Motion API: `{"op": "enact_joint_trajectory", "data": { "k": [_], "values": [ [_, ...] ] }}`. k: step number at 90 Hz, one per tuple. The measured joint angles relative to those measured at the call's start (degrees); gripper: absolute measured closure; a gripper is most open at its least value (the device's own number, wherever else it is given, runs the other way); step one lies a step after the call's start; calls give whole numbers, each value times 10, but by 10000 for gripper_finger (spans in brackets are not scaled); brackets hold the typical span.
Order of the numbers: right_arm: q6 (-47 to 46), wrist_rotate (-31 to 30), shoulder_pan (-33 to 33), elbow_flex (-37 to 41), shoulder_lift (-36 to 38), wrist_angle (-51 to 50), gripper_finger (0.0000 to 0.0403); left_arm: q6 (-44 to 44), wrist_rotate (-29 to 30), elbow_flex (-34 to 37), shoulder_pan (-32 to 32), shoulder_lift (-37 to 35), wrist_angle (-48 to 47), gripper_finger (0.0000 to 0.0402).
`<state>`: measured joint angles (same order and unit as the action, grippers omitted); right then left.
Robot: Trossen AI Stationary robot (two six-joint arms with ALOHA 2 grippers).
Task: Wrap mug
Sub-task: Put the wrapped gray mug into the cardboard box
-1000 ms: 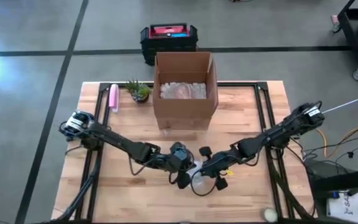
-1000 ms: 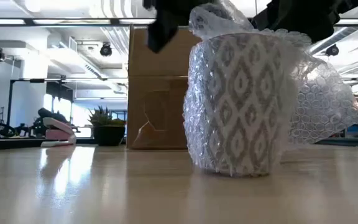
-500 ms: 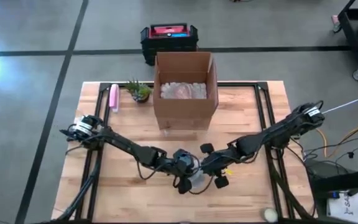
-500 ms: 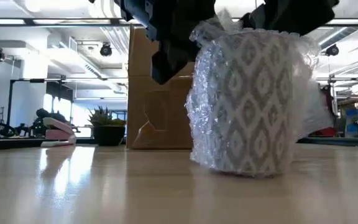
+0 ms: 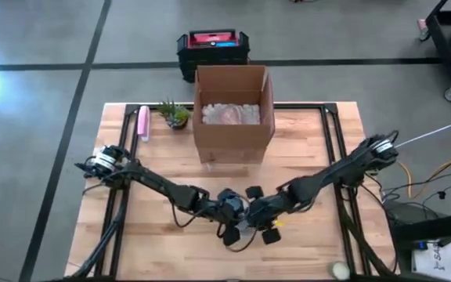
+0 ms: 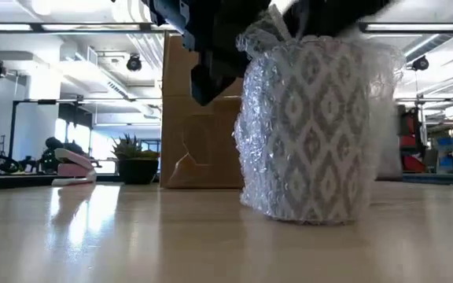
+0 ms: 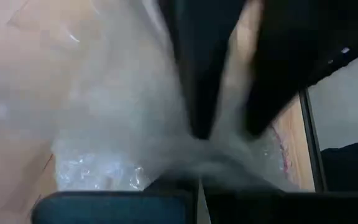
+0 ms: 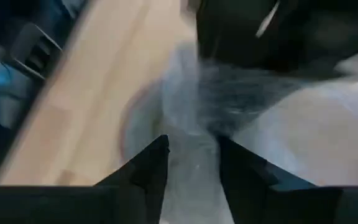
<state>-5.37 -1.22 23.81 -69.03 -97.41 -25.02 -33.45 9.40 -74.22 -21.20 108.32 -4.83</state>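
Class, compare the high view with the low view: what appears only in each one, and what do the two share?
Only the high view shows both whole arms, the left gripper and right gripper meeting over the mug, the open top of the box, and a black-and-red case on the floor. Only the low view shows the mug with its diamond pattern, standing upright in bubble wrap. Both show the box, plant and table.
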Motion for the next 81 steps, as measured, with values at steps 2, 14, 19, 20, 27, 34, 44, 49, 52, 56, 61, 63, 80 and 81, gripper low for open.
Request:
{"op": "enact_joint_trajectory", "data": {
  "k": [2,14,19,20,27,34,44,49,52,56,61,63,80,81],
  "values": [
    [0,-1,0,-2,-8,1,311,-1,-1,0,0,-3,-4,402],
    [-4,-5,4,-3,-38,6,379,-2,-11,1,-8,-36,-61,402],
    [-2,-7,5,-3,-40,7,395,-7,-9,1,-13,-59,-91,402],
    [-2,-7,5,-3,-40,7,395,-8,-8,1,-15,-64,-95,402],
    [-5,-16,5,-6,-40,5,390,-14,12,1,-20,-86,-102,402],
    [-3,-30,7,-8,-38,2,386,-10,52,1,-22,-100,-92,402],
    [3,-31,7,-14,-38,0,393,9,91,0,-19,-99,-53,402],
    [-1,-31,7,-15,-38,0,399,11,91,0,-15,-83,-25,402],
    [-9,-31,7,-15,-38,1,400,11,86,0,-13,-69,-15,402],
    [-20,-31,7,-16,-38,1,400,10,65,0,-10,-51,-6,402],
    [-35,-27,7,-16,-38,1,396,0,45,1,-10,-30,-5,402],
    [-40,-23,7,-16,-37,1,393,-7,41,1,-10,-22,-5,402],
    [-53,34,7,-57,-24,-67,347,-26,38,-2,-15,12,10,402],
    [-54,37,7,-63,-22,-78,343,-26,37,-2,-15,12,10,402]
  ]
}}
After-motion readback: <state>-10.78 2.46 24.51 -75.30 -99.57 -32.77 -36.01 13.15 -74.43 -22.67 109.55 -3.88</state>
